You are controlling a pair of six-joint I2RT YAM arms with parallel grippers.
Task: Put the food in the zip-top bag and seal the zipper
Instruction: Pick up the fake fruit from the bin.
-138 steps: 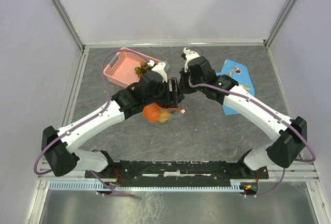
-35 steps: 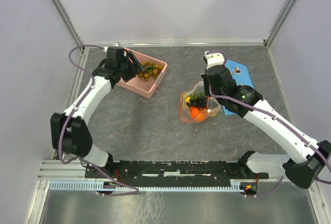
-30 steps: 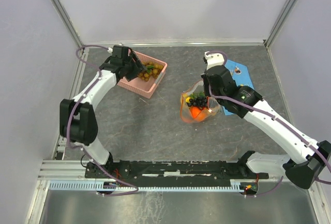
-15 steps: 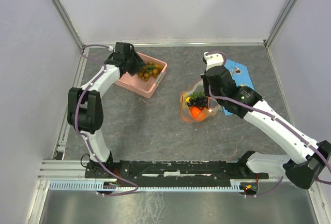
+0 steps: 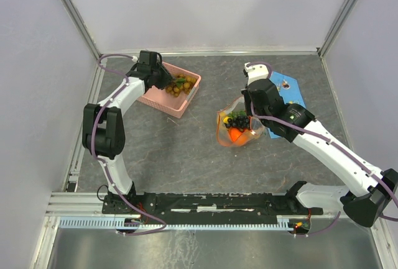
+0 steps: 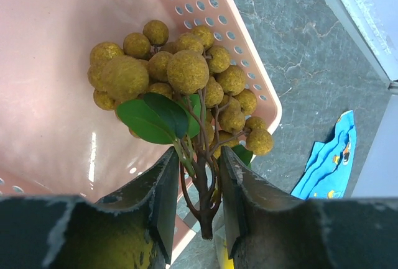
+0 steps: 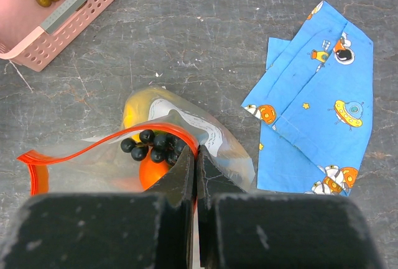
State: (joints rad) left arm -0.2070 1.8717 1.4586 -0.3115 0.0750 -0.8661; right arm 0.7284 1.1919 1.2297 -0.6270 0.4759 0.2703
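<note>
**Two grippers engaged: one at the basket, one on the bag**

Readable text: I found none I could make out. A white patch on the wall of the zip-top bag (image 7: 217, 148) was too small to read. The blue cloth (image 7: 317, 101) carried only cartoon prints: an astronaut, ringed planets and saucers.

The left gripper (image 6: 198, 157) sat over the pink basket (image 6: 249, 64) with one finger on each side of the stem of the longan bunch (image 6: 180, 70). I could not tell whether the jaws were pressing on it. The bunch lay inside the basket, against its far wall.

The right gripper (image 7: 196, 157) had its jaws pinched together on the bag's rim at the zipper (image 7: 30, 160), and the mouth gaped. Inside I saw a lemon (image 7: 134, 113), an orange (image 7: 152, 173) and dark berries (image 7: 155, 145).

The bag rested on the table (image 7: 186, 33), just beside the cloth and well apart from the basket. The right fingers hid the bag's near side.
</note>
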